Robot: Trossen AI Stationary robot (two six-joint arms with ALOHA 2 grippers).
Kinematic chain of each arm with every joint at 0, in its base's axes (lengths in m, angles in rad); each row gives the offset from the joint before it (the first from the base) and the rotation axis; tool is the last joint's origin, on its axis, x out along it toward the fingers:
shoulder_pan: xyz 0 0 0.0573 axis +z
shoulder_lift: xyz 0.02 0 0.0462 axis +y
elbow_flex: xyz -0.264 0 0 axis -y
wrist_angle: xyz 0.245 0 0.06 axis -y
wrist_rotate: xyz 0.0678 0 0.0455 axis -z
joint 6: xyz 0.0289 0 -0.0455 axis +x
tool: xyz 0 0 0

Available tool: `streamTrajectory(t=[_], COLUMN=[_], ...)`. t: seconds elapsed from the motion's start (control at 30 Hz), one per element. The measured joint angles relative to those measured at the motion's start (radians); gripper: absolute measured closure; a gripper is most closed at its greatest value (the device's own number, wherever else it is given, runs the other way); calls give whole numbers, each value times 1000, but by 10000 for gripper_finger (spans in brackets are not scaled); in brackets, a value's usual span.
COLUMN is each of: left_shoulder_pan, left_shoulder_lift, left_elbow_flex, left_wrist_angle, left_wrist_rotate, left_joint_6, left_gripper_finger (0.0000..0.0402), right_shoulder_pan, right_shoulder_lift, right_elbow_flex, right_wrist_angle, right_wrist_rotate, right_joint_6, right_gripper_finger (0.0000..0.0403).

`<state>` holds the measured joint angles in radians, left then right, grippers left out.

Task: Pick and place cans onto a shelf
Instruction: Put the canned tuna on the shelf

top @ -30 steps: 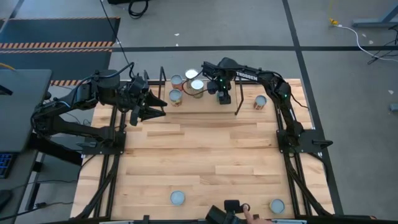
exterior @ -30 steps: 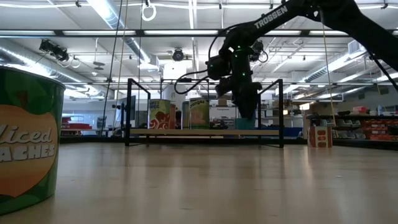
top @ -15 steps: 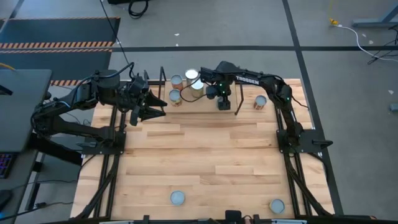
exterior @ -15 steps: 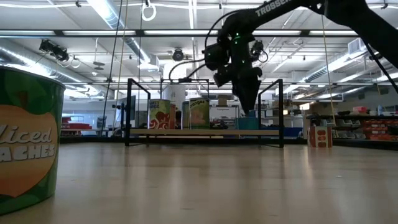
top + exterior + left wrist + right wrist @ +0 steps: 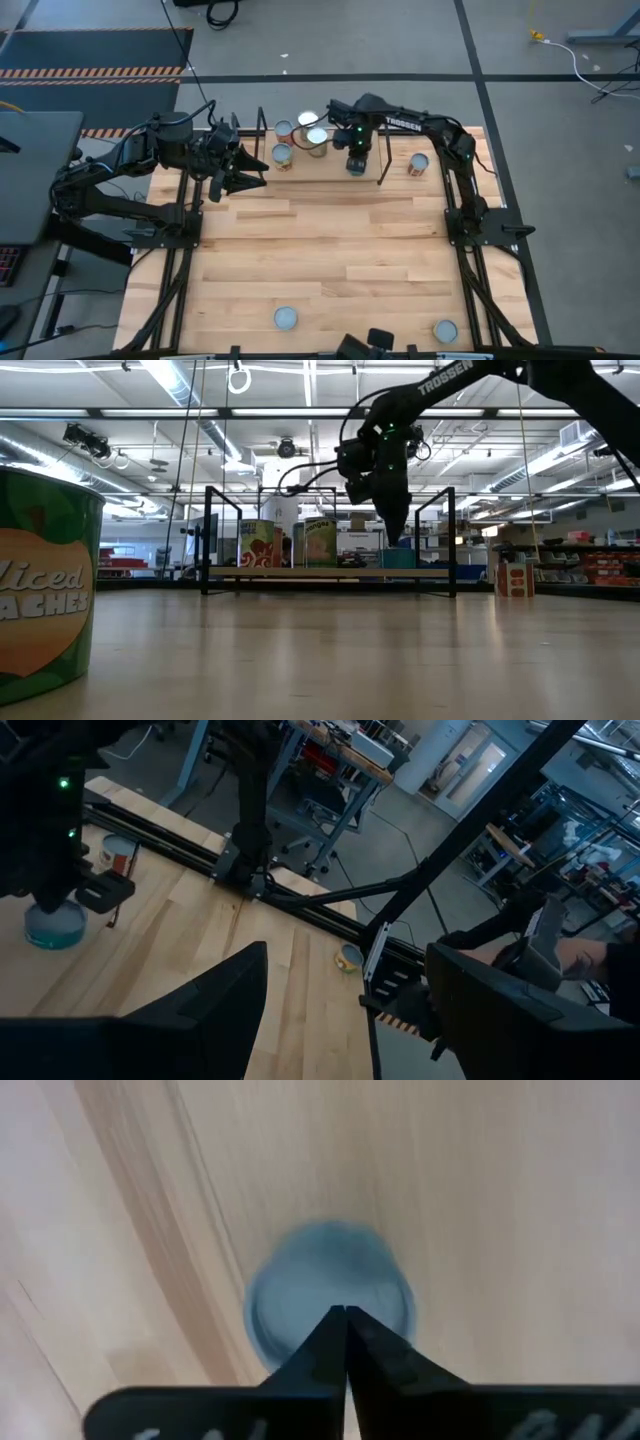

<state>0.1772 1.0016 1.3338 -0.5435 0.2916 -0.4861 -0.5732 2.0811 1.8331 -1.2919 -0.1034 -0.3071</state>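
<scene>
A blue-topped can (image 5: 330,1292) stands upright on the shelf (image 5: 300,572), seen as a teal can (image 5: 398,558) in the low view. My right gripper (image 5: 397,540) hangs shut just above its top, fingers pointing down, touching nothing. Several more cans (image 5: 308,121) (image 5: 282,154) stand at the shelf's left end. One can (image 5: 419,164) sits on the table right of the shelf. Two cans (image 5: 286,318) (image 5: 445,330) stand near the front edge. My left gripper (image 5: 252,170) waits open, left of the shelf.
Black rod uprights (image 5: 452,540) (image 5: 208,540) flank the shelf. A peach can (image 5: 45,580) stands close to the low camera. Bare tabletop (image 5: 330,240) lies between the shelf and the front cans. A person's hand (image 5: 580,955) shows beyond the table.
My right gripper has risen a little off the blue can and has shut its fingers above it. The can stays upright on the shelf.
</scene>
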Motion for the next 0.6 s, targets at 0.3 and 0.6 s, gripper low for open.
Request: streamTrajectory(t=[0.3,0.6], left_shoulder_pan=[0,0], left_shoulder_lift=[0,0], left_elbow_flex=[0,0], left_wrist_angle=[0,0], left_wrist_rotate=[0,0], left_joint_6=[0,0], left_gripper_finger=[127,127], right_shoulder_pan=[8,8], right_shoulder_lift=[-2,0], right_elbow_flex=[-77,-69], right_wrist_angle=[23,-24], right_wrist_rotate=[36,121], right_joint_6=[15,15], right_gripper_finger=[393,394])
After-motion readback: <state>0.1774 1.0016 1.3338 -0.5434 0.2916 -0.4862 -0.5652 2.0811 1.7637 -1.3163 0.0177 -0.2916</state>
